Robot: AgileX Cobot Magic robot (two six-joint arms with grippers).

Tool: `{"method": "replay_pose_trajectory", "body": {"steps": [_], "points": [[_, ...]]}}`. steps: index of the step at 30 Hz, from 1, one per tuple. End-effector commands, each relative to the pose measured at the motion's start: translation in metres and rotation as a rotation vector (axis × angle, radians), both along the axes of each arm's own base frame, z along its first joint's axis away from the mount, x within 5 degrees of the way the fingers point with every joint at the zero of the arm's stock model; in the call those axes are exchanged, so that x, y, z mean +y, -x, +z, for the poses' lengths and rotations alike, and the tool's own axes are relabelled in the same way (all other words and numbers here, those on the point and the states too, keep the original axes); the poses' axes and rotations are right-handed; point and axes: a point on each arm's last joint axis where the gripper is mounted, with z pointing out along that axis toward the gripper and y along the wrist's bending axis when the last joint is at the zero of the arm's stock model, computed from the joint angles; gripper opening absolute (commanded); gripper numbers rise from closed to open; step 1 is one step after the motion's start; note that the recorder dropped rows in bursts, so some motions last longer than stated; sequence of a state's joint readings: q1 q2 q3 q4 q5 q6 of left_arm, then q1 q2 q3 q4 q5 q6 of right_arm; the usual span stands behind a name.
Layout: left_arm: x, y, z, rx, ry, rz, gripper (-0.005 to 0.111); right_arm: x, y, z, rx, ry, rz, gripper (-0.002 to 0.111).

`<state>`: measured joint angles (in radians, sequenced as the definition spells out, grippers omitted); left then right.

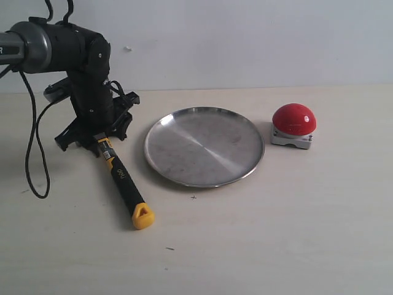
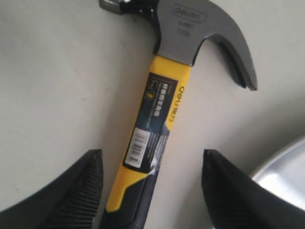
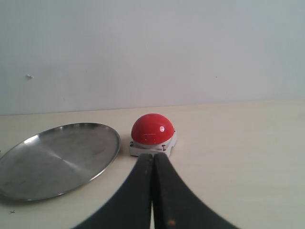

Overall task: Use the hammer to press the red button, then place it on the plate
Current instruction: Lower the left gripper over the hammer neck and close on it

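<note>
1. The claw hammer with the dark metal head and black-and-yellow handle (image 1: 123,181) lies flat on the pale worktop (image 1: 276,233). It is just left of the plate, with its head under the left arm and its yellow end pointing toward the camera.
2. The left jaws stand apart, one on either side of the yellow neck of the hammer (image 2: 159,109), just below the head. In the wrist view neither ribbed pad appears to touch the handle, so nothing is gripped yet. Straddling near the head looks chosen so that closing would catch the handle squarely, close to its heavy end.
3. The round, shallow, shiny silver plate (image 1: 202,147) sits in the middle with nothing on it, between the hammer and the button. That suits its role as the final resting place.
4. The glossy red dome button on its square grey-white base (image 1: 294,118) stands just right of the plate and well apart from the hammer. The tool would likely need carrying across the plate to reach it.
5. The right jaws are pressed together on nothing and sit well above the worktop, aimed at the red button (image 3: 152,129). They appear parked, with no part in the current step.
</note>
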<state>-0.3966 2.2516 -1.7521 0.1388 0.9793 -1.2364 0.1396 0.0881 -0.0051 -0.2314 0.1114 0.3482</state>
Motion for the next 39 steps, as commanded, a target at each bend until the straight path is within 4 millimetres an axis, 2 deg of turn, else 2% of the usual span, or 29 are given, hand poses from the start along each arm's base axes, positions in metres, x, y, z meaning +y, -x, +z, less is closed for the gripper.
{"method": "replay_pose_trajectory", "body": {"steps": [1,10,28,31,39], "points": [[0.005,-0.006,-0.003,-0.026,0.005,0.029,0.06,0.0,0.0,-0.001,-0.002,0.004,-0.003,0.0],[0.011,-0.014,-0.012,-0.052,-0.012,0.005,0.06,0.0,0.0,-0.001,-0.002,0.004,-0.003,0.0],[0.005,-0.031,-0.052,-0.032,-0.03,-0.031,0.059,0.0,0.0,-0.001,-0.002,0.006,-0.003,0.0],[0.01,-0.032,-0.059,-0.016,-0.039,-0.023,0.059,0.0,0.0,-0.001,-0.002,0.006,-0.003,0.0],[0.022,-0.029,-0.06,0.062,-0.066,-0.062,0.059,0.0,0.0,-0.001,-0.002,0.006,-0.003,0.0]]}}
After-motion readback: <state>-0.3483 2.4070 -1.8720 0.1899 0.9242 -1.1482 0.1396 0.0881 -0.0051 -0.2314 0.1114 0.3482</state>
